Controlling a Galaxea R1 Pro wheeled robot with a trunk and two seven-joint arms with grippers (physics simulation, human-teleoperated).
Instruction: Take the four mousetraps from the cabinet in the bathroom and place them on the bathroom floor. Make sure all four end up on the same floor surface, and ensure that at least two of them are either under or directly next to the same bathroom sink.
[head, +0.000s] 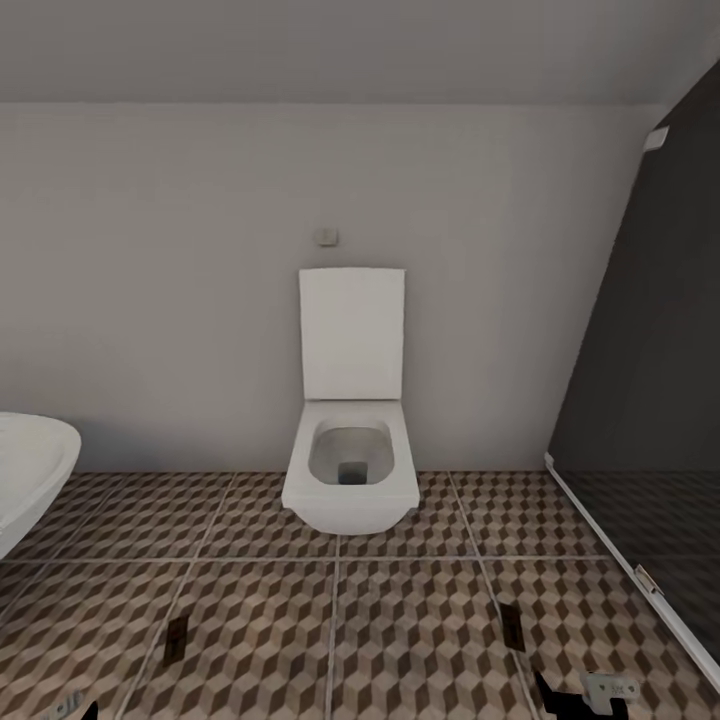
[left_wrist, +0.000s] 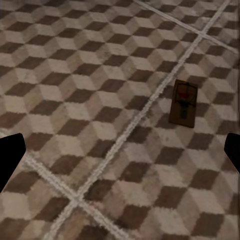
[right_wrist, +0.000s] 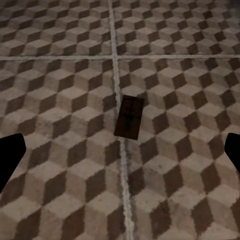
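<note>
Left gripper (left_wrist: 120, 150) and right gripper (right_wrist: 120, 150) both spread wide, empty, pointing down at the brown-and-beige cube-patterned tile floor (head: 260, 640). Two small flat wooden mousetraps lie there: one (left_wrist: 183, 102) beside a grout line, one (right_wrist: 130, 116) on a grout line. White sink basin (head: 30, 470) at left; remaining traps should go next to it.
</note>
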